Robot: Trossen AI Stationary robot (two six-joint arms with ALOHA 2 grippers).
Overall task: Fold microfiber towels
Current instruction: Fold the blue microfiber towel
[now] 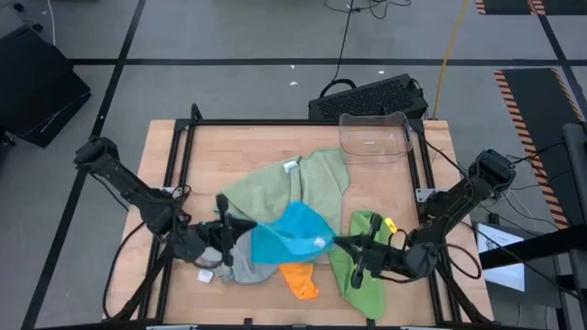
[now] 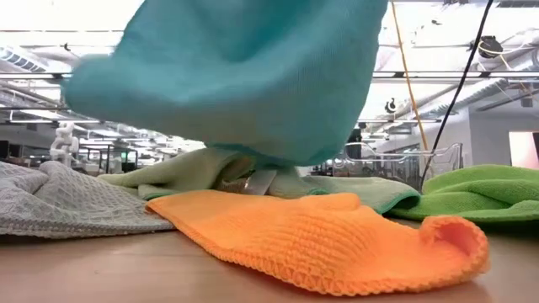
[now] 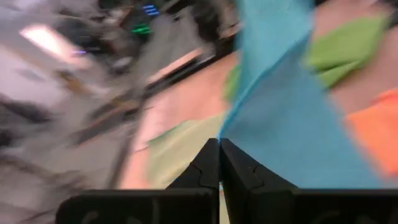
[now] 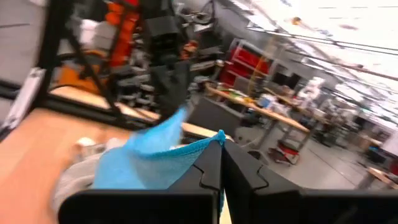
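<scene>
A bright blue towel [image 1: 292, 236] hangs over the middle of the table between my two grippers, and it fills the top of the low view [image 2: 244, 76]. My left gripper [image 1: 242, 226] is shut on its left end. My right gripper [image 1: 337, 242] is shut on its right end. Below and around it lie a sage green towel [image 1: 293, 183], a grey towel [image 1: 244, 264], an orange towel [image 1: 299, 280] and a lime green towel [image 1: 363, 264], all flat or bunched on the wooden table top. My left gripper pinches the blue towel's left edge [image 3: 231, 132] between its two shut fingers, coming in roughly level from the table's left. The cloth spreads away from the fingertips and hangs in the air. My right gripper pinches a corner of the blue towel [image 4: 216, 137] between its shut fingertips, level, from the table's right. The cloth runs from there across to the other gripper [image 4: 171, 74] and sags a little between the two.
A clear plastic bin [image 1: 374, 137] stands at the table's far right. A black frame rail [image 1: 303, 123] runs round the table. A small white tag [image 1: 206, 275] lies near the grey towel. Bare wood shows at the far left [image 1: 220, 156].
</scene>
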